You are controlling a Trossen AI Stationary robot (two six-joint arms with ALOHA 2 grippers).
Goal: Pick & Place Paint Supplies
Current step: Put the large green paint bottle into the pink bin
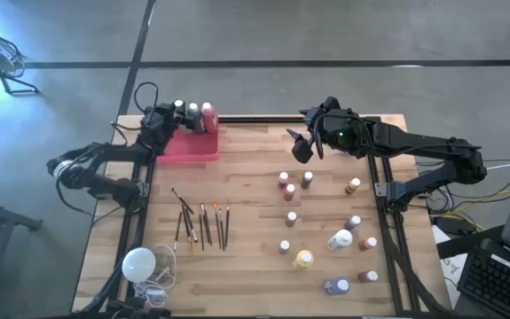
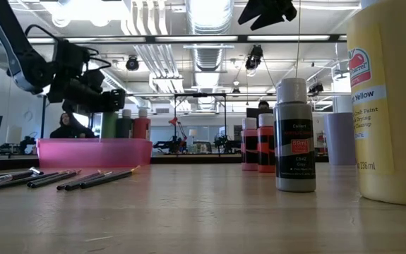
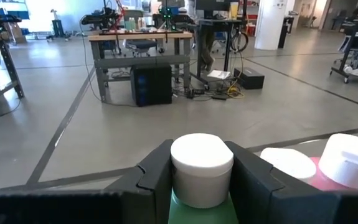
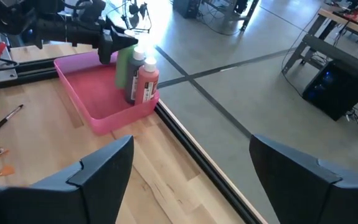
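A pink tray (image 1: 192, 149) sits at the table's far left edge. In it stand a dark bottle (image 4: 135, 84) and a red bottle (image 4: 148, 84), both white-capped. Beside them is a green bottle (image 4: 125, 67) with a white cap, and my left gripper (image 1: 173, 115) is shut on it over the tray's far corner. The tray wall (image 2: 93, 152) hides the bottle's bottom, so I cannot tell whether it rests on the tray floor. My right gripper (image 1: 306, 143) hangs open high above the table's far middle, holding nothing. My left gripper pinches the green bottle at its top, one finger (image 3: 157, 177) on each side of the white cap (image 3: 200, 165) and the shoulder below it. The fingers reach in level, slanting from the table's left and near side. The bottle stands upright between them.
Several thin paintbrushes (image 1: 201, 223) lie left of the table's middle. Many small white-capped bottles (image 1: 325, 235) stand scattered over the right half, a large yellow one (image 2: 390, 106) and a grey one (image 2: 294, 137) nearest the low camera. A white bulb (image 1: 139, 263) with its cord lies near left.
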